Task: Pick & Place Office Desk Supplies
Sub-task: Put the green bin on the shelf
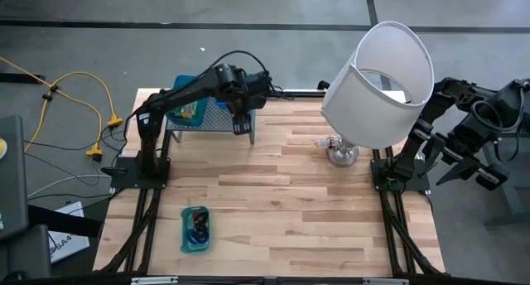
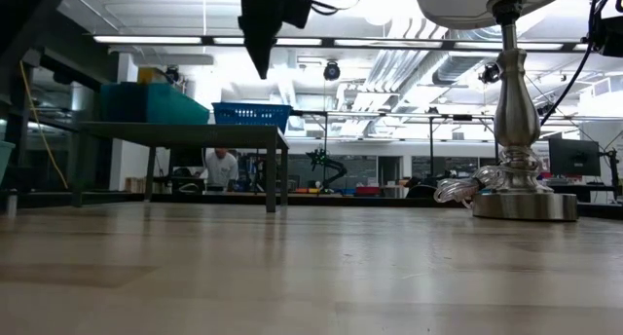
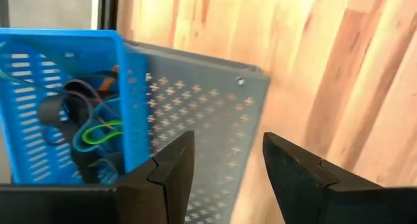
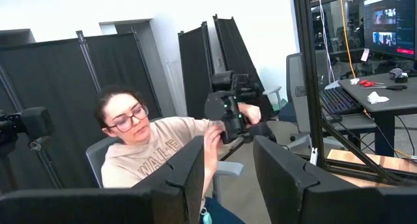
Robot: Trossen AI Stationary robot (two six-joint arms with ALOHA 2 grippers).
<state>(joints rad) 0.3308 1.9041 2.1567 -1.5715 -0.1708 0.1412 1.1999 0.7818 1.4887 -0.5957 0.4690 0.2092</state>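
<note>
My left gripper (image 3: 228, 172) is open and empty. It hangs above the right end of the grey perforated rack (image 3: 195, 107), fingers pointing down (image 1: 243, 126). A blue basket (image 3: 65, 61) stands on the rack and holds black bands and blue and green loops (image 3: 85, 126). A small teal tray (image 1: 195, 229) lies on the table near the front left, with dark and blue items in it. My right gripper (image 4: 228, 178) is open and empty, held off the table's right side (image 1: 476, 171) and facing the room.
A big lamp with a white shade (image 1: 377, 78) stands at the back right on a metal base (image 2: 526, 204). A teal bin (image 2: 151, 103) stands on the rack beside the basket. A seated person (image 4: 150, 152) is in the room beyond the table.
</note>
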